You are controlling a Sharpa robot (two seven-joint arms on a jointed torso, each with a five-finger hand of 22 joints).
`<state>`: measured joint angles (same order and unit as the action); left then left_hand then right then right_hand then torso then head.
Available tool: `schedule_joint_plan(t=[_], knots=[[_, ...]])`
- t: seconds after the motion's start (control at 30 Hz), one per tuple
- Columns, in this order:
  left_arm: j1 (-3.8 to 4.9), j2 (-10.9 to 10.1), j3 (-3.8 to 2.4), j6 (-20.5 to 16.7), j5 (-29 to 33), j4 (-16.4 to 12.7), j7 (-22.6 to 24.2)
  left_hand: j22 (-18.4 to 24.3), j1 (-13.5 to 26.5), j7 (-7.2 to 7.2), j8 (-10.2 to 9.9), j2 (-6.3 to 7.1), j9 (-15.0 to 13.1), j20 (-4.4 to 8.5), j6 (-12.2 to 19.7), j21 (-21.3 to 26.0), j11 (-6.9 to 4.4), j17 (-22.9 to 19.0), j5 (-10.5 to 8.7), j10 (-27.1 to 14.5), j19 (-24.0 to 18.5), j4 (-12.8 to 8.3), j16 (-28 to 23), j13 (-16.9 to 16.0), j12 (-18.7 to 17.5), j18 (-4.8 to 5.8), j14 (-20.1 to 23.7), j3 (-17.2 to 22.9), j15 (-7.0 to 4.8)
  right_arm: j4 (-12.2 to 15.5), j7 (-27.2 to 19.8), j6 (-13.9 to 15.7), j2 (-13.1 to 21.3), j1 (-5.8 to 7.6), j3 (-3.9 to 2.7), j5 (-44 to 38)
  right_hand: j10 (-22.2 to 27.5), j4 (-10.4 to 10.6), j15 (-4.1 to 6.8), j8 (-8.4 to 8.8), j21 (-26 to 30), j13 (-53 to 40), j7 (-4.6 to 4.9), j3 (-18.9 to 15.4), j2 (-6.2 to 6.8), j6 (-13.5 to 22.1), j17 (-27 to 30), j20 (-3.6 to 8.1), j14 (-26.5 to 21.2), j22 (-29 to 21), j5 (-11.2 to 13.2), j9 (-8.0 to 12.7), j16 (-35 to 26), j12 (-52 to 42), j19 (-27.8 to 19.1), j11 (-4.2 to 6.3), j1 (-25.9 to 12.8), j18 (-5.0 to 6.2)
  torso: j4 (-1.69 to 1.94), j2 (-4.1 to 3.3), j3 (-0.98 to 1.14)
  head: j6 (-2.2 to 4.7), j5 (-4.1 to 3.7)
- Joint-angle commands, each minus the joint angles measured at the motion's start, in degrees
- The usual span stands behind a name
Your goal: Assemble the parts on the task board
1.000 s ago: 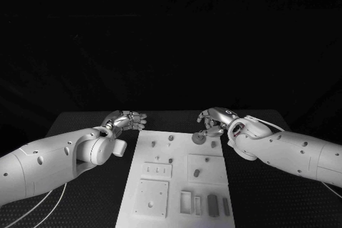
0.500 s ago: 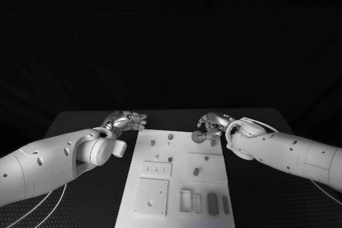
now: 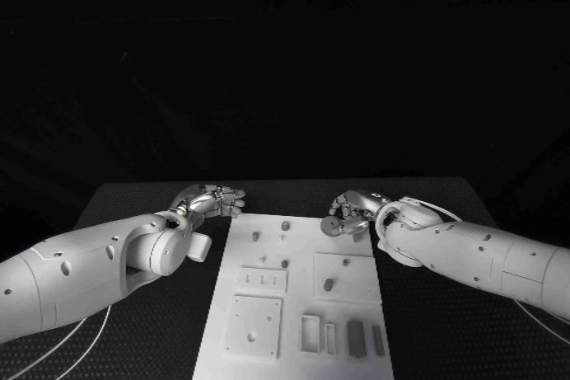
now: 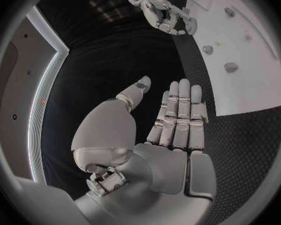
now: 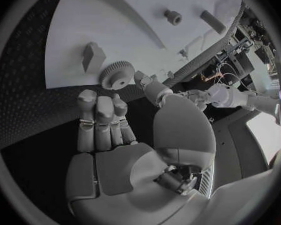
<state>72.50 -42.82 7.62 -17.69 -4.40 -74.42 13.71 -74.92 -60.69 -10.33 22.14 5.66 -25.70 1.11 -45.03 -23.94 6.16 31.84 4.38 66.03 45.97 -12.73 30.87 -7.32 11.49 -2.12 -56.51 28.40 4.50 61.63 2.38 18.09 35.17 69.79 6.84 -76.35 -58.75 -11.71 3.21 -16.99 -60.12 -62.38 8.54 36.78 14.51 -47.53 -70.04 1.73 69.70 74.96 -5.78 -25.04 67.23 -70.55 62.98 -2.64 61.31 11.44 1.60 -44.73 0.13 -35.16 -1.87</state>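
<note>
Grey gear [image 3: 329,226] lying by right robot hand [image 3: 352,211] at task board's [image 3: 297,314] 1 o'clock corner; left robot hand [image 3: 212,201] empty, fingers loosely apart.

The table is viewed from above by the head camera, angled down and forward. Each wrist camera is mounted close behind its own hand. The task board [image 3: 297,297] is shared, its far end being covered by all three views.

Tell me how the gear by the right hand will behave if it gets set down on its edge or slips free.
The gear, not yet held by the right hand, is a round toothed disc, so on edge it would likely roll or topple flat. It looks rigid. If only its rim is pinched, the hold may be easy to lose.
</note>
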Motion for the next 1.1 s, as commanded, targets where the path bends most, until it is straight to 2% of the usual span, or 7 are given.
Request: schedule_joint_plan(t=[0.03,0.13,0.27,0.5,0.63,0.83,1.1], knots=[[0.02,-0.02,-0.06,0.88,-0.16,-0.3,0.69,-1.18,0.51,-0.31,-0.31,0.07,0.08,0.03,0.1,-0.29,0.58,0.08,-0.11,0.0,-0.33,-0.12,-0.32,0.07,-0.4,-0.9,0.29,0.23,0.11,-0.32,-0.75,-1.56,-0.13,-0.09,-0.01,0.13,5.84,-0.21,0.07,-0.36,-0.43,-0.03,0.73,0.34,-0.73,-1.62,0.02,0.01,-0.5,1.24,0.24,-0.11,0.34,-0.17,-0.45,-0.26,-0.1,3.56,0.14,-0.09,0.12,-0.09,0.07],[0.03,-0.1,-0.06,0.96,-0.27,-0.4,0.49,-1.18,0.51,-0.31,-0.31,0.07,0.08,0.03,0.1,-0.3,0.58,0.08,-0.1,0.01,-0.33,-0.12,-0.32,0.07,-0.41,-0.9,0.3,0.24,0.11,-0.68,-0.83,-1.74,-0.29,-0.18,-0.01,0.13,5.84,-0.18,0.13,-0.38,-0.56,-0.02,0.67,0.61,-0.96,-1.75,0.06,0.02,-0.55,1.21,0.53,-0.1,0.39,-0.17,-0.55,-0.2,-0.04,3.56,0.1,-0.09,0.13,-0.28,0.18],[0.03,-0.2,-0.06,0.92,-0.32,-0.54,0.42,-1.18,0.48,-0.31,-0.31,0.04,0.08,0.03,0.1,-0.3,0.58,0.09,-0.09,0.01,-0.35,-0.14,-0.33,0.07,-0.43,-0.91,0.3,0.27,0.11,-1.09,-0.91,-2.12,-0.55,-0.29,0.0,0.19,5.82,-0.19,0.23,-0.49,-0.77,0.02,0.57,1.14,-1.36,-2.06,0.14,0.02,-0.62,1.17,0.95,-0.11,0.48,-0.16,-0.7,-0.1,0.17,3.56,0.16,-0.24,0.3,-0.29,0.27],[0.05,-0.46,-0.09,0.94,-0.5,-0.92,0.33,-1.18,0.48,-0.31,-0.32,0.03,0.08,0.02,0.09,-0.31,0.59,0.1,-0.08,0.01,-0.36,-0.15,-0.34,0.07,-0.45,-0.91,0.31,0.28,0.11,-1.16,-1.2,-1.93,-0.71,-0.51,0.03,0.14,5.38,0.19,0.59,-0.88,-1.38,0.1,0.16,3.26,-2.57,-3.15,0.32,0.1,-0.5,1.09,1.49,-0.18,0.86,-0.3,-0.74,0.28,0.72,3.56,0.22,-0.32,0.3,-0.53,0.36],[0.05,-0.56,-0.09,0.92,-0.59,-0.98,0.26,-1.18,0.48,-0.31,-0.32,0.03,0.08,0.02,0.09,-0.32,0.59,0.1,-0.08,0.01,-0.37,-0.15,-0.34,0.07,-0.46,-0.9,0.32,0.29,0.12,-1.56,-0.57,-0.44,-0.85,-0.86,0.07,-0.67,5.0,-0.2,0.91,-1.22,-1.8,0.13,-0.22,3.89,-2.96,-3.92,0.37,0.2,-0.36,1.1,1.56,-0.32,1.12,-0.44,-0.66,0.64,1.13,3.56,0.29,-0.43,0.41,-0.61,0.33],[0.05,-0.71,-0.09,0.92,-2.0,-1.21,0.34,-1.17,0.48,-0.31,-0.32,0.03,0.09,0.02,0.08,-0.32,0.59,0.11,-0.07,0.01,-0.38,-0.16,-0.35,0.07,-0.47,-0.9,0.32,0.3,0.12,-1.89,-0.39,-0.94,-0.78,-1.1,0.1,-0.88,4.07,-1.12,1.49,-1.99,-2.36,0.23,-0.85,5.01,-4.19,-5.6,0.58,0.43,-0.01,0.99,1.69,-0.71,1.43,-0.61,-0.44,1.24,1.89,3.56,0.28,-0.35,0.38,-0.89,0.33],[0.05,-0.78,-0.1,0.9,-2.0,-1.17,0.31,-1.17,0.49,-0.31,-0.32,0.03,0.09,0.01,0.08,-0.33,0.59,0.12,-0.08,0.02,-0.4,-0.16,-0.36,0.07,-0.49,-0.9,0.33,0.31,0.12,-1.6,-0.51,-1.13,-0.37,-1.12,0.11,-2.03,3.9,-2.36,1.65,-1.87,-2.57,0.32,-0.97,5.61,-4.01,-5.69,0.79,0.49,-0.05,0.87,0.23,-0.82,1.49,-0.42,-0.54,1.39,2.19,3.56,0.22,-0.32,0.42,-1.05,0.36]])
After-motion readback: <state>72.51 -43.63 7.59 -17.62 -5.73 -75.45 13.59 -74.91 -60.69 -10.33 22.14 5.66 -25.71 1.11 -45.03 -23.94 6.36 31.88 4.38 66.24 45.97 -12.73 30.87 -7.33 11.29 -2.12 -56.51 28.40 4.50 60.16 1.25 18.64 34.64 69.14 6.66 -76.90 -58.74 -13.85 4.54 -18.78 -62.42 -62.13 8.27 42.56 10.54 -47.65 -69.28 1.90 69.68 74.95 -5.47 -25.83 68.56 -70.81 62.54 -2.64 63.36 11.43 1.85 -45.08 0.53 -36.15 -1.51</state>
